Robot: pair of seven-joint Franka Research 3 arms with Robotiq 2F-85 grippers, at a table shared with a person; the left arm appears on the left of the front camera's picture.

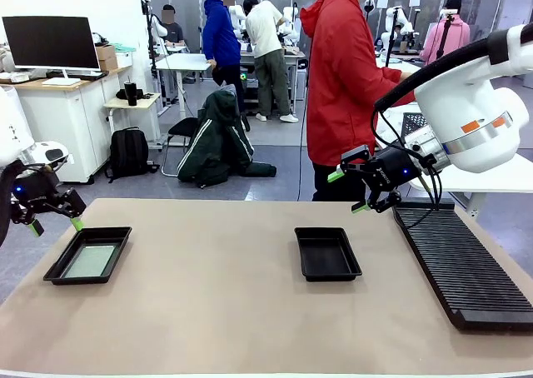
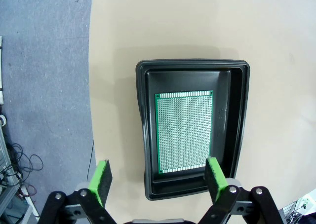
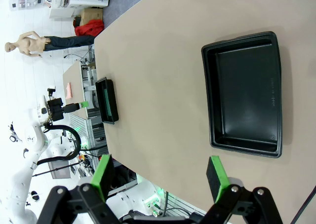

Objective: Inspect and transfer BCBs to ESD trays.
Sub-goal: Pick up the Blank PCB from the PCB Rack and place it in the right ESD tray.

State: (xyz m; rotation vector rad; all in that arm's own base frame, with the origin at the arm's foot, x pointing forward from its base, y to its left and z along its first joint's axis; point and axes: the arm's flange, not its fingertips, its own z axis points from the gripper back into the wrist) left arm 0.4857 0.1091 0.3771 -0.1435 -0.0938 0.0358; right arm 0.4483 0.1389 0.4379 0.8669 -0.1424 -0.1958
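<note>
In the left shallow black plastic tray (image 2: 192, 64) lies a thin green perforated board (image 2: 183, 131); the twin tray (image 1: 330, 276) likely needs one next. The left gripper (image 2: 158, 177) and right gripper (image 3: 158, 177) gape, empty.

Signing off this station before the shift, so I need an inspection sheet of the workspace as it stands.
Surface: tan table.
Job's things: left ESD tray holds one BCB lying flat; right ESD tray bare.
Clutter: black ribbed rack along the right edge.
Claws: left claw open, aimed at the left ESD tray; right claw open, raised, empty.
Cables: black hose behind the right claw; leads on the floor.
Surroundings: person in red jacket at far side.
</note>
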